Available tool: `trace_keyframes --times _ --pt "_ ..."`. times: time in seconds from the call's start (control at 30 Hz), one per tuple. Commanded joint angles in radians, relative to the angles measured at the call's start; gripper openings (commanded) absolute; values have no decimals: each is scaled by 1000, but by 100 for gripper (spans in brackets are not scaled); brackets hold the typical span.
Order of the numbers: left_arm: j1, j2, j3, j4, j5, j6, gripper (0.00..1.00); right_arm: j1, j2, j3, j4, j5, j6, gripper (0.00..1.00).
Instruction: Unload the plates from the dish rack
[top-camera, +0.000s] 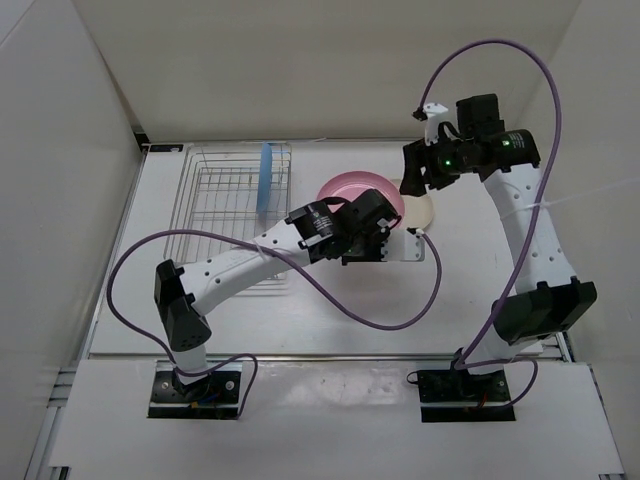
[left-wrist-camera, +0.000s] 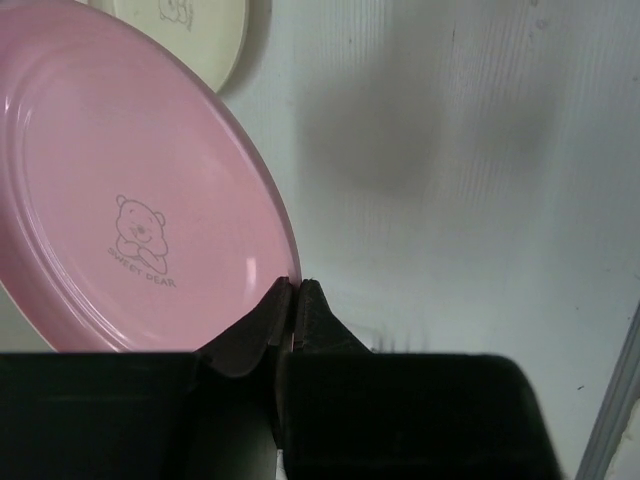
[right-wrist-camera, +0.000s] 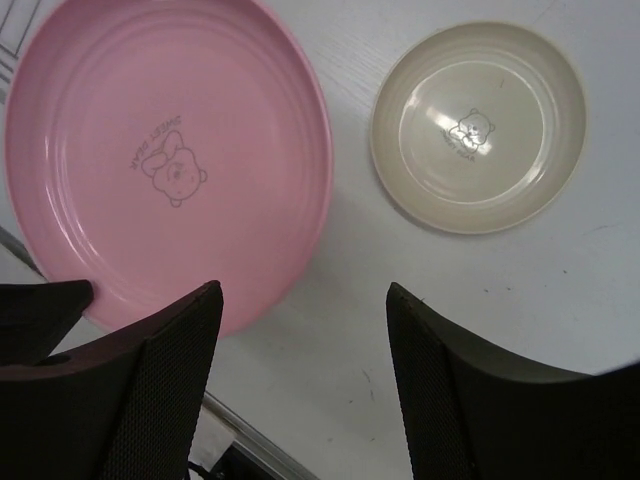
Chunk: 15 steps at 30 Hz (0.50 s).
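At three o'clock from the dish rack (top-camera: 215, 195), grips the pink plate (left-wrist-camera: 130, 200) by its rim in the closed left gripper (left-wrist-camera: 293, 290), spreads the right gripper (right-wrist-camera: 303, 292) wide near the cream plate (right-wrist-camera: 478, 125); probably light, stiff, slick, best pinched at the rim.

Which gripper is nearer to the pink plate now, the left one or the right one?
Left. The left gripper is shut on the rim of the pink plate; the right gripper hangs open above the plate's edge, apart from it.
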Motion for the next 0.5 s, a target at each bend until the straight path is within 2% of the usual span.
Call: trace_keyframes --times 0.0,0.23,0.33,0.47 --pt "-28 -8 78 13 -50 28 11 14 6 -11 -5 32 -20 70" --pt "-37 11 135 4 -39 19 11 25 35 -68 15 72 -20 69" --pt "-46 11 158 4 -39 10 11 34 45 -80 15 81 -20 60" --pt "-46 29 185 4 -30 1 11 43 45 -99 24 90 -20 56"
